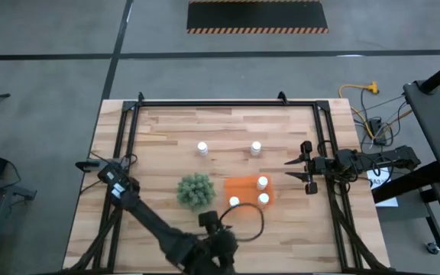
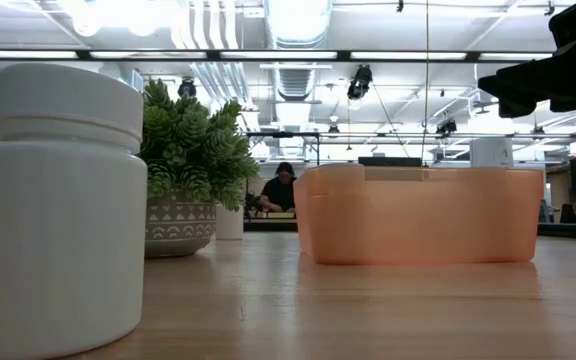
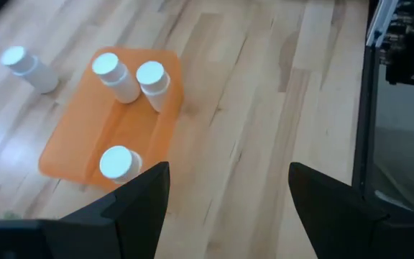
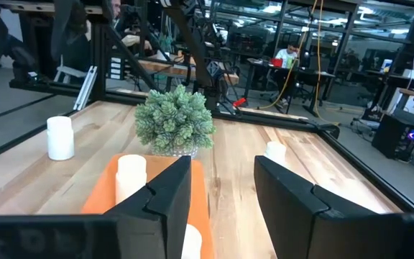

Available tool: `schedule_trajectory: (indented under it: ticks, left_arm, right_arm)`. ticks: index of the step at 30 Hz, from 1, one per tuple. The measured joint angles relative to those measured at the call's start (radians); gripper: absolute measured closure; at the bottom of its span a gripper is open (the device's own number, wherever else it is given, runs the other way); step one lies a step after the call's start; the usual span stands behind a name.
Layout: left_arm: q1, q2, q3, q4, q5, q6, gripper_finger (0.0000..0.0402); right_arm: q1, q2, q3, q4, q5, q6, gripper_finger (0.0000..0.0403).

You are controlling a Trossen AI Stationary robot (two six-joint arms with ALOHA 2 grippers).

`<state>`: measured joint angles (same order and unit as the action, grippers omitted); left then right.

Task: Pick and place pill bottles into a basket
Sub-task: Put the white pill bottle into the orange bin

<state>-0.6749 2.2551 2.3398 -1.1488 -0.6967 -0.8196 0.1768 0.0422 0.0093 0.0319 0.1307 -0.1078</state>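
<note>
Hovering with the left hand (image 3: pixel 228 180) above the near edge of the table (image 1: pixel 159 130), fingers (image 3: pixel 139 198) spread wide and pinching nothing. Looked down from that wrist on the orange basket (image 3: pixel 85 144) just ahead. Found the green plant (image 1: pixel 195 191) in its patterned pot left of centre, just beside the basket's left end. Saw two pill bottles (image 1: pixel 202 148) (image 1: pixel 256 147) upright on bare wood farther back, well apart from each other. Counted three more (image 1: pixel 234 202) (image 1: pixel 263 182) (image 1: pixel 263 198) standing inside the basket (image 1: pixel 244 186), one at its near left corner and two toward its right end. Caught another bottle (image 2: pixel 58 200) looming close to the table-level camera. Ended at the right hand (image 1: pixel 302 173), held over the table's right side near the basket and facing it, fingers (image 4: pixel 164 198) narrowly parted and empty.
</note>
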Motion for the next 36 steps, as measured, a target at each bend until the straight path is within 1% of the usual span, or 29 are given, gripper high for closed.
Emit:
schedule_trajectory:
  ticks: [4, 8, 11, 16, 22, 28, 31, 36]
  left_arm:
    - [-0.049, 0.000, -0.035, -0.002, -0.075, -0.063, 0.0136]
    - [-0.082, 0.000, -0.101, -0.001, -0.088, -0.132, 0.0136]
    - [-0.105, 0.000, -0.175, 0.005, -0.099, -0.234, 0.0136]
    - [-0.156, -0.001, -0.281, 0.020, -0.129, -0.355, 0.0136]
    - [-0.200, -0.012, -0.356, 0.016, -0.220, -0.501, 0.0136]
    - [-0.213, -0.012, -0.368, 0.022, -0.236, -0.551, 0.0136]
    - [-0.218, -0.012, -0.387, 0.029, -0.266, -0.587, 0.0136]
    - [-0.226, -0.012, -0.460, 0.116, -0.279, -0.629, 0.0136]
  right_arm:
    - [0.000, 0.000, 0.000, 0.000, 0.000, 0.000, 0.0261]
    - [0.000, 0.000, 0.000, 0.000, 0.000, 0.000, 0.0261]
    - [0.000, 0.000, 0.000, 0.000, 0.000, 0.002, 0.0261]
    - [0.000, 0.000, 0.000, 0.000, 0.000, 0.000, 0.0261]
    - [0.000, 0.000, 0.000, 0.000, 0.000, 0.001, 0.0261]
    - [0.000, 0.000, 0.000, 0.000, 0.000, 0.001, 0.0261]
    - [0.000, 0.000, 0.000, 0.000, 0.000, 0.002, 0.0261]
    - [0.000, 0.000, 0.000, 0.000, 0.000, 0.002, 0.0261]
